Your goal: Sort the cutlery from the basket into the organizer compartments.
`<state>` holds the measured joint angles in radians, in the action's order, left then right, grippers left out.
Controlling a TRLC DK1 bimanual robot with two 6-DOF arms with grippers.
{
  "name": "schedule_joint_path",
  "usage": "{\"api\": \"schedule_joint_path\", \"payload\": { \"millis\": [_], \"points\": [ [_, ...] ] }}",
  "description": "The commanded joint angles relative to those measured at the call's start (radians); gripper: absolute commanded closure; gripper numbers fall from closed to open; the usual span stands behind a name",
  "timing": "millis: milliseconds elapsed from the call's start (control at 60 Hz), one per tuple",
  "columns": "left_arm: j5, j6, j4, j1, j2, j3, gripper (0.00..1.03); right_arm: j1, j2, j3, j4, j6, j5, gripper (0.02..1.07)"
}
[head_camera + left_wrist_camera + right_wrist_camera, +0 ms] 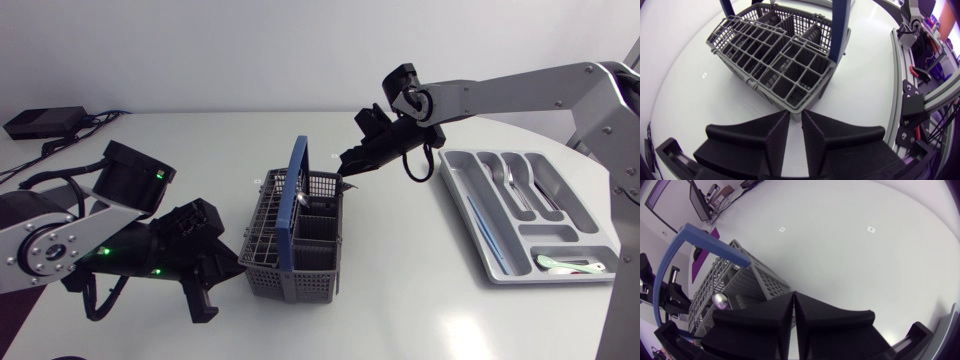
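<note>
The left pincer sits low over the table, its fingers parted only by a narrow slit with nothing between them. Just ahead of it stands the grey basket, its near corner almost at the fingertips. From this side the square cells nearest the pincer look dark, and I cannot tell what is in them. A blue handle arches over the basket. A single shiny spoon stands upright inside, bowl up, close against the handle.

The right pincer hangs at the basket's far corner, its fingers pressed flat together and holding nothing. In its wrist view the basket wall lies just beside and under it, with the spoon's rounded end showing beside one finger.

Well away from that pincer, back toward its own arm, lies the grey organizer. Its long side compartment holds two thin long pieces. The middle lengthwise compartments hold a few metal pieces. The short crosswise compartment farthest from the pincer holds pale, whitish cutlery.
</note>
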<state>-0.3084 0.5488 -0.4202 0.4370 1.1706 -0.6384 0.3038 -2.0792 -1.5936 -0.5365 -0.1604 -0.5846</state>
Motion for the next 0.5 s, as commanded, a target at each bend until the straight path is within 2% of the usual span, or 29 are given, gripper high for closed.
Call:
{"api": "schedule_joint_path", "payload": {
  "millis": [0, 483],
  "points": [
    [0.000, -0.024, 0.026, -0.018, 0.026, -0.021, 0.85, -0.006, -0.002, 0.004, -0.026, -0.001, -0.032, 1.01],
    [0.000, -0.009, 0.106, -0.121, 0.147, -0.104, 0.84, -0.017, 0.205, 0.285, 0.007, -0.034, -0.118, 1.01]
  ]
}}
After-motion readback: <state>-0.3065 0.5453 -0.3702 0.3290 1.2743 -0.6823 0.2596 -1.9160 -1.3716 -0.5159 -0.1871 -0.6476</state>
